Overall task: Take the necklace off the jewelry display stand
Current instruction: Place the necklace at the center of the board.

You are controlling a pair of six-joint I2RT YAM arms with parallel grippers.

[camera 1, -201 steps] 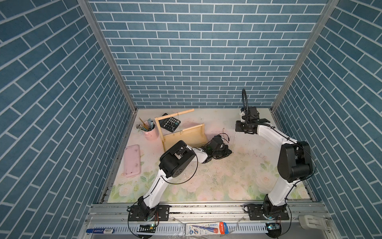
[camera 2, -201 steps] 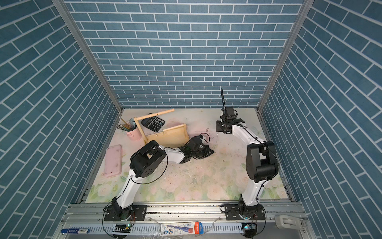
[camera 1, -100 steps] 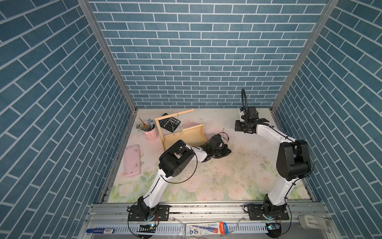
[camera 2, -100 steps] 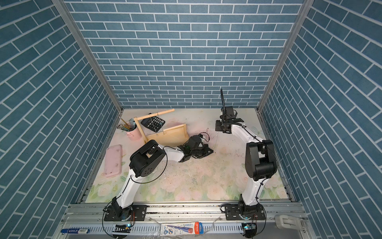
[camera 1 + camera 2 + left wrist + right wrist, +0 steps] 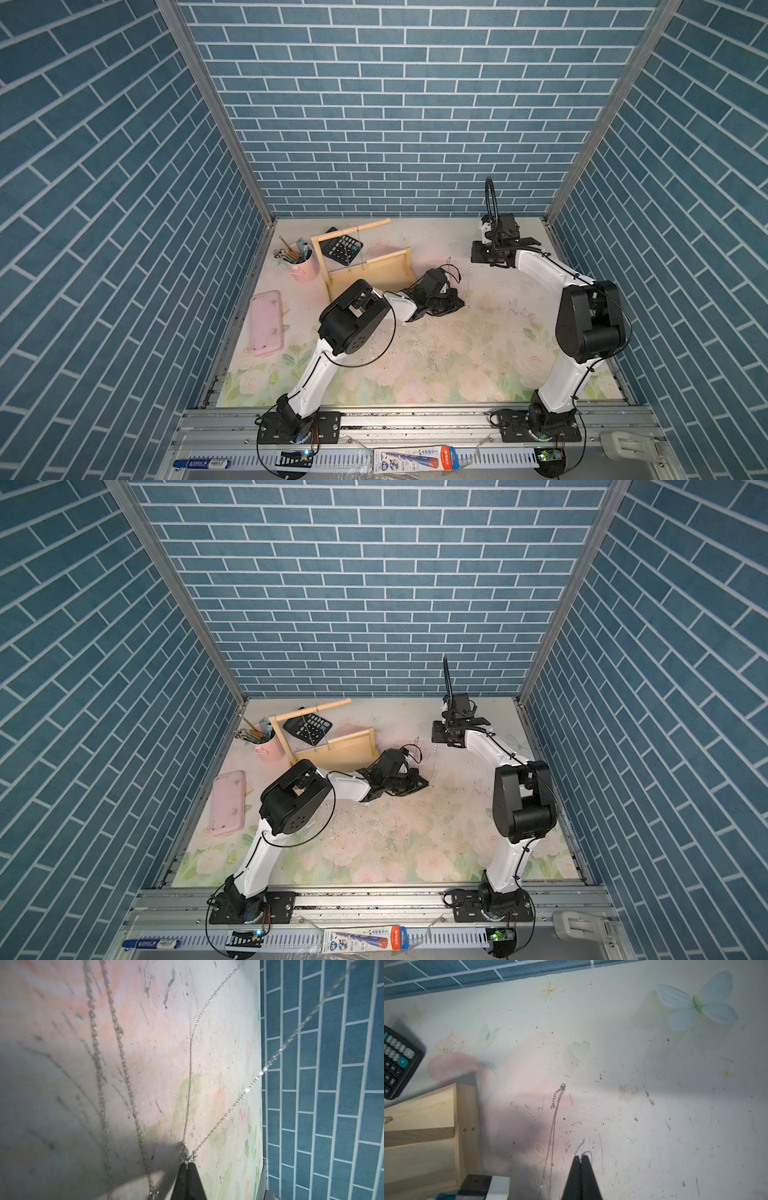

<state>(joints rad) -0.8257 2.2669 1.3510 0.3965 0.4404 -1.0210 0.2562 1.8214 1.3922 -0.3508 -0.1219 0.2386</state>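
The pale wood jewelry display stand (image 5: 370,272) sits at the back left of the mat, its tray tilted up toward the camera, and thin chains (image 5: 358,249) hang from its long dowel. My left gripper (image 5: 460,305) is low over the mat just right of the stand. In the left wrist view its tips (image 5: 188,1164) are shut on a bunched bit of the silver necklace (image 5: 190,1064), whose strands fan away over the mat. My right gripper (image 5: 474,264) is further back. In the right wrist view its tips (image 5: 580,1157) are shut on a thin chain loop, beside the necklace's strands (image 5: 554,1115).
A pink pencil cup (image 5: 303,266) stands left of the stand. A black calculator (image 5: 343,249) lies behind it. A pink case (image 5: 267,322) lies by the left wall. Blue brick walls close the back and both sides.
Both grippers stay shut. The left gripper has crept slightly toward the back left; the right arm has hardly moved.
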